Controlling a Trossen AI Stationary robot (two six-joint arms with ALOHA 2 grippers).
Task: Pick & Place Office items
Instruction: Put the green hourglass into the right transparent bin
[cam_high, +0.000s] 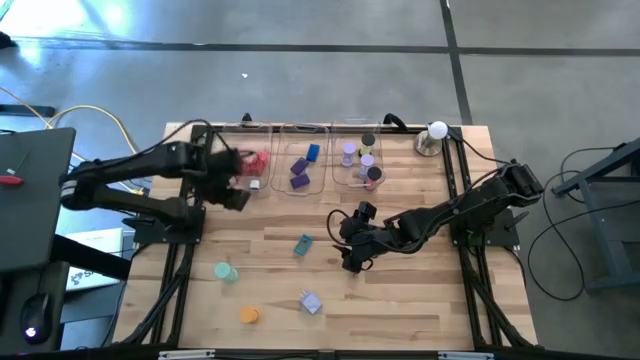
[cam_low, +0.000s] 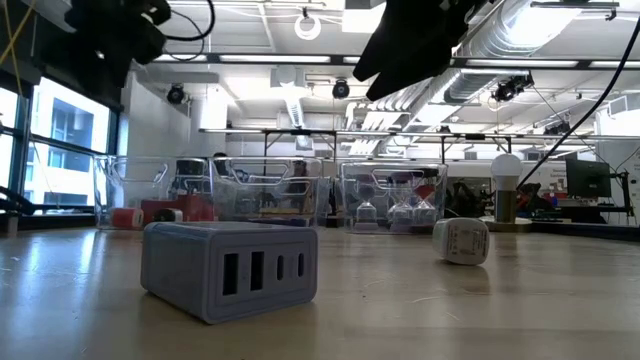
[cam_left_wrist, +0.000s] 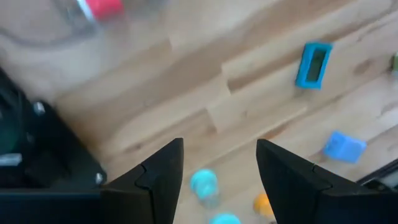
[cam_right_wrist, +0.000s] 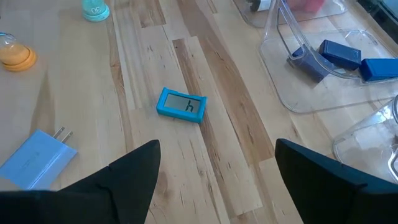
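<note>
A: Table state. Three clear trays along the far edge: left tray (cam_high: 252, 165) holds red pieces (cam_high: 256, 163), middle tray (cam_high: 303, 160) holds purple and blue blocks (cam_high: 300, 169), right tray (cam_high: 358, 160) holds small lilac hourglass-like pieces and a dark disc (cam_high: 374, 173). White ball on a metal base (cam_high: 435, 136) stands at the far right corner, just beside the right tray.

B: Loose items?

A: Five on bare wood. Blue clock-like piece (cam_high: 303, 244) mid-table; teal timer (cam_high: 226, 271) toward the near left; orange timer (cam_high: 249, 314) and pale blue plug adapter (cam_high: 310, 302) near the front edge, well apart from each other; white labelled piece right of the adapter.

B: Grippers?

A: Left gripper (cam_high: 243, 172) hangs at the near rim of the left tray, fingers (cam_left_wrist: 163, 168) apart, nothing between them. Right gripper (cam_high: 352, 245) sits high over mid-table, just right of the blue clock-like piece, fingers (cam_right_wrist: 134, 168) spread wide, empty.

B: Obstructions?

A: In the right wrist view the wood between its fingers and the clock-like piece (cam_right_wrist: 181, 104) is bare; the middle tray's wall (cam_right_wrist: 292, 74) lies off to one side. In the low view the adapter (cam_low: 228, 268) blocks only the bottom edge of the left and middle trays.
</note>
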